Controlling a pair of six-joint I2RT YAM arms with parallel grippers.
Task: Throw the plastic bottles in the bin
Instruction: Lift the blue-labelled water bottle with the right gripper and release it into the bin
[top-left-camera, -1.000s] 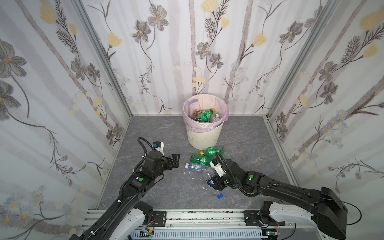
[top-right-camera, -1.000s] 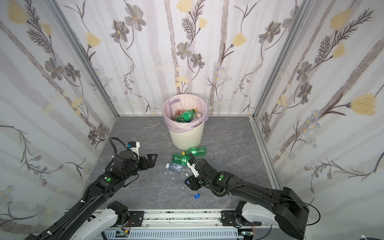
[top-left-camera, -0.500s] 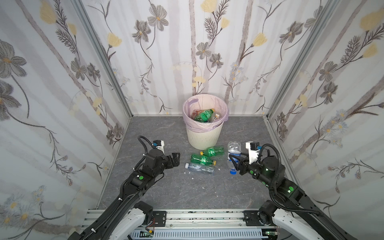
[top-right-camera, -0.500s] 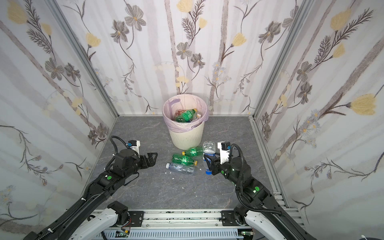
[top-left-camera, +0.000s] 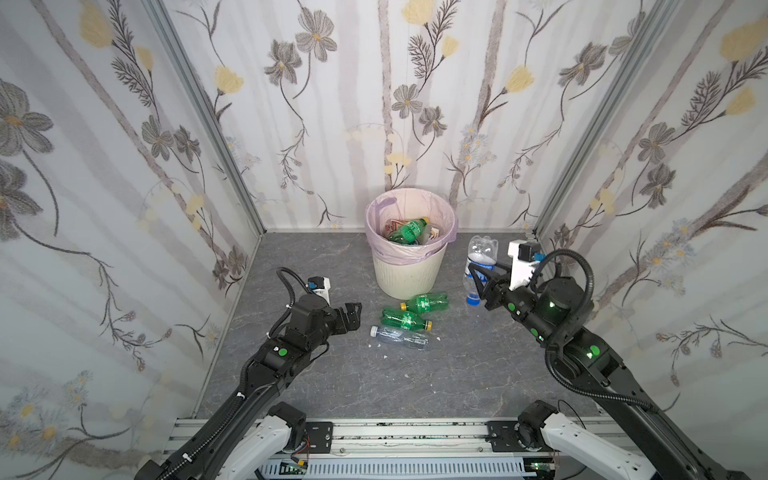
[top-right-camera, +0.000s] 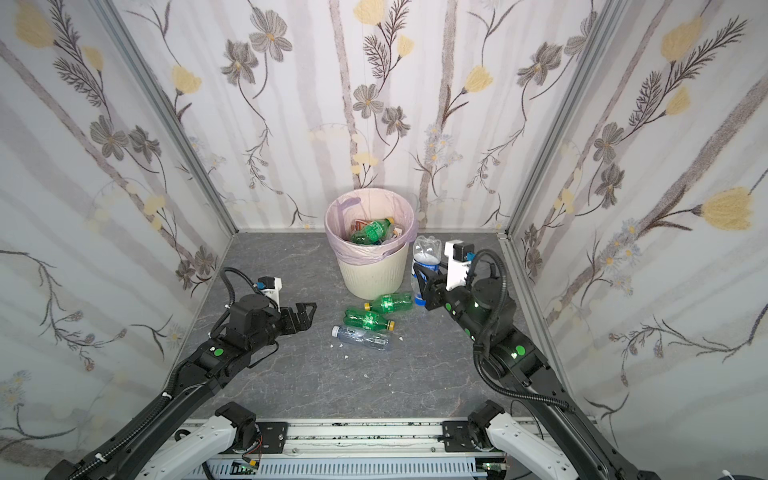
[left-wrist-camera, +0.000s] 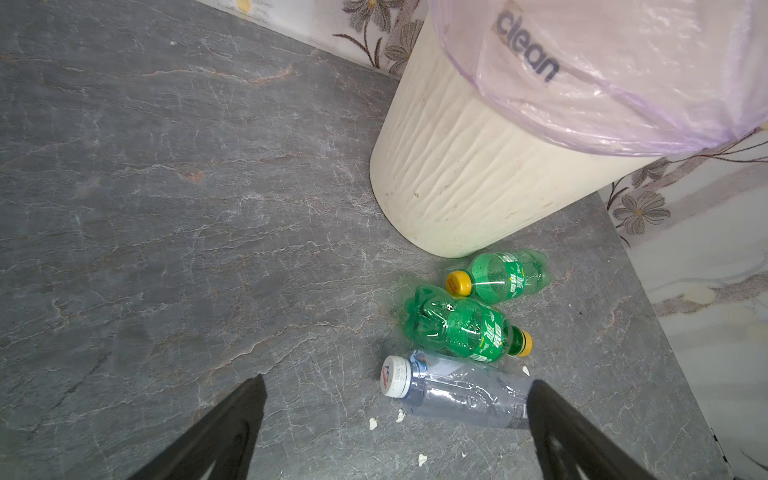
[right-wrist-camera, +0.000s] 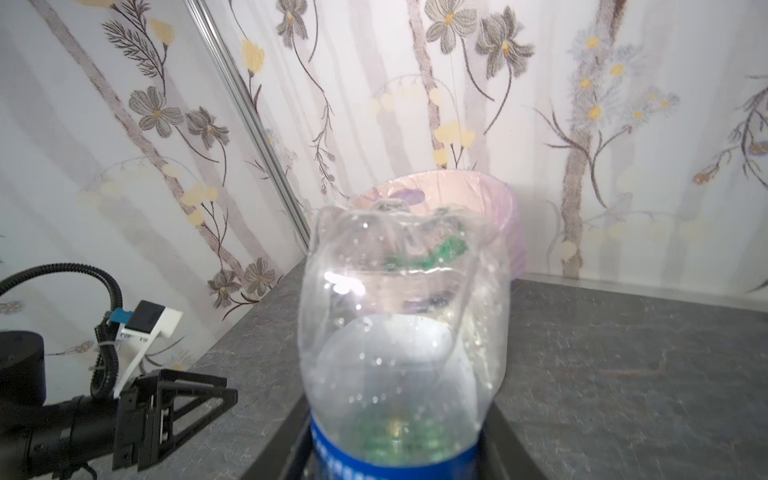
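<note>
Grey stone-look floor (top-left-camera: 457, 374) lies between flowered walls (top-left-camera: 332, 124) on three sides. Your bin (top-left-camera: 409, 278) stands at the back, with a green bottle (top-left-camera: 409, 230) lying on top inside it. Your right gripper (top-left-camera: 483, 279) is clamped on a clear bottle (top-left-camera: 481, 251) at its blue label, cap down, off the floor, just right of the bin. Your left gripper (top-left-camera: 353, 316) hangs with jaws wide apart, left of three bottles lying before the bin: a far green bottle (top-left-camera: 426, 302), a near green bottle (top-left-camera: 402, 319) and a white-capped bottle (top-left-camera: 401, 336).

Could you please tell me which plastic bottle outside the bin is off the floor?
The clear, blue-labelled, blue-capped plastic bottle, held cap-down in the right gripper; two green bottles and a white-capped clear one lie flat.
</note>
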